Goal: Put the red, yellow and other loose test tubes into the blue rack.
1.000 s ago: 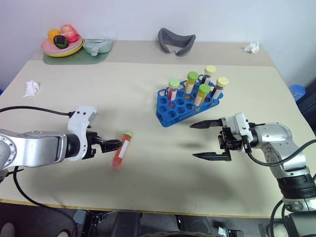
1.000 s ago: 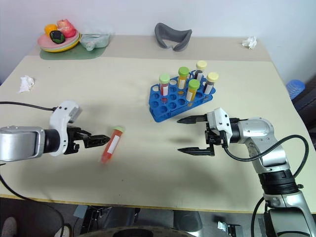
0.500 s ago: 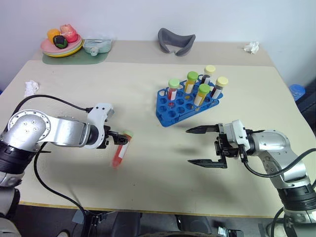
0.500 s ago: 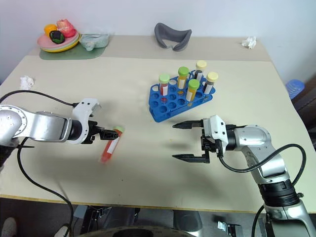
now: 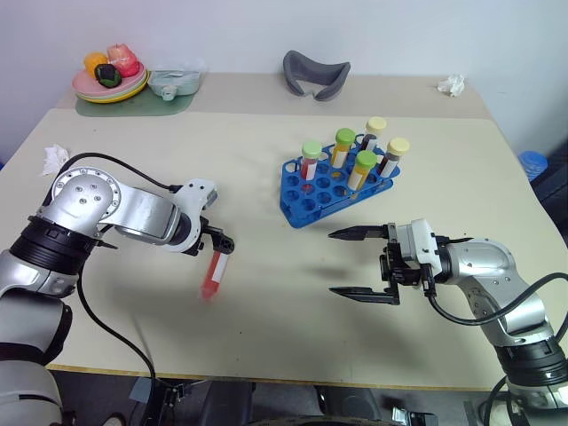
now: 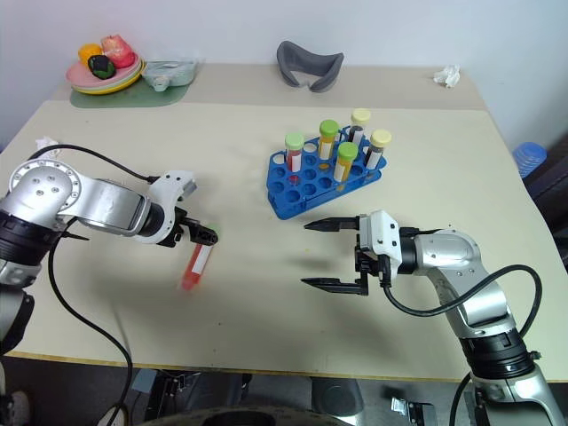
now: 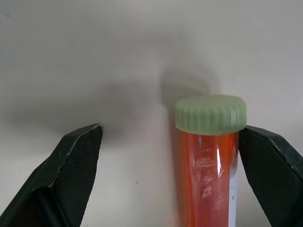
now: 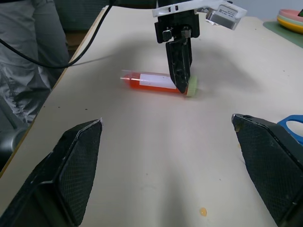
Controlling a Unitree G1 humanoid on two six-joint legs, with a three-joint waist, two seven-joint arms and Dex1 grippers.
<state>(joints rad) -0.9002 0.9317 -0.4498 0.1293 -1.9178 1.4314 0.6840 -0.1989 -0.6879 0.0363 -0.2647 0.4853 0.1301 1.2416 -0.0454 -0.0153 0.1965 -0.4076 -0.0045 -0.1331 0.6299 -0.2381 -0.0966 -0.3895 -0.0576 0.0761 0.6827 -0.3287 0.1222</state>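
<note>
A red-orange test tube (image 5: 213,273) lies on the table (image 5: 266,302) at lower left, its cap between the left hand's (image 5: 223,243) spread fingers. The right hand (image 5: 358,264) hovers spread at lower right, below the blue rack (image 5: 330,189).

by my left gripper (image 5: 222,245) lies one loose red tube (image 5: 213,276). ahead of my right gripper (image 5: 359,264), one blue rack (image 5: 312,191) holds five capped tubes (image 5: 366,169).

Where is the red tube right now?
The red tube lies flat on the table on the robot's left, its cap end between the open left tool.
</note>
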